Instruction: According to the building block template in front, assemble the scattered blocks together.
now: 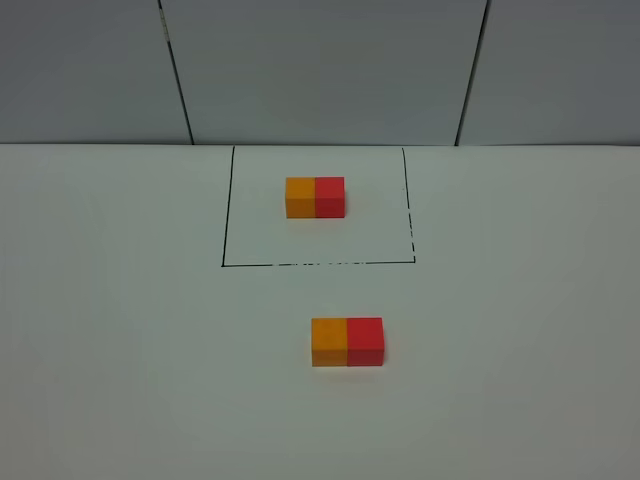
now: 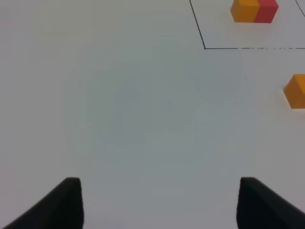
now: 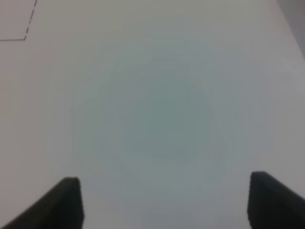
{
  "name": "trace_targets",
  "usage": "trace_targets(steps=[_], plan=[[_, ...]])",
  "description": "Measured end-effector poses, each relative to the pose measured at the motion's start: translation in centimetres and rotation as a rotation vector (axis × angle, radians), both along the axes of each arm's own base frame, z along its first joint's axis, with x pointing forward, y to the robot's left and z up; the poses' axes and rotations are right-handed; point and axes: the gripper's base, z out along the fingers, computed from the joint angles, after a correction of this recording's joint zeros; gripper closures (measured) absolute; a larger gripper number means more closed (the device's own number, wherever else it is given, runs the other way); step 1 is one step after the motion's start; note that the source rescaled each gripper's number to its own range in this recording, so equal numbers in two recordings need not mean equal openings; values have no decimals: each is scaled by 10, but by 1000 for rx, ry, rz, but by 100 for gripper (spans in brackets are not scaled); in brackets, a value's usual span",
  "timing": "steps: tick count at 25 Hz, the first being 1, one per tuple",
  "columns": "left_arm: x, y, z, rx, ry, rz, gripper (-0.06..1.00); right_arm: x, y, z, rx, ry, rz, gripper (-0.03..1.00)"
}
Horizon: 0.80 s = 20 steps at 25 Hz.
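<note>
The template pair, an orange block (image 1: 300, 197) joined to a red block (image 1: 330, 196), sits inside the black outlined square (image 1: 222, 220) at the back; it also shows in the left wrist view (image 2: 254, 11). A second pair stands in front of the square: an orange block (image 1: 329, 342) touching a red block (image 1: 365, 341) on its right. The left wrist view shows only that orange block (image 2: 296, 90). My left gripper (image 2: 159, 202) is open and empty over bare table. My right gripper (image 3: 164, 202) is open and empty. Neither gripper shows in the exterior high view.
The white table (image 1: 120, 330) runs back to grey wall panels (image 1: 320, 70). A corner of the outlined square shows in the right wrist view (image 3: 25, 38).
</note>
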Motion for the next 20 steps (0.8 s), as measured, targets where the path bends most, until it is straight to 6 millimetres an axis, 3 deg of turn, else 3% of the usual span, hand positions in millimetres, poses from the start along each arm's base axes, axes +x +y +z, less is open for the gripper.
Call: trace_targets(steps=[20], plan=[[0,0,0,0,0,0,42,0,0,0,0,0,0,51]])
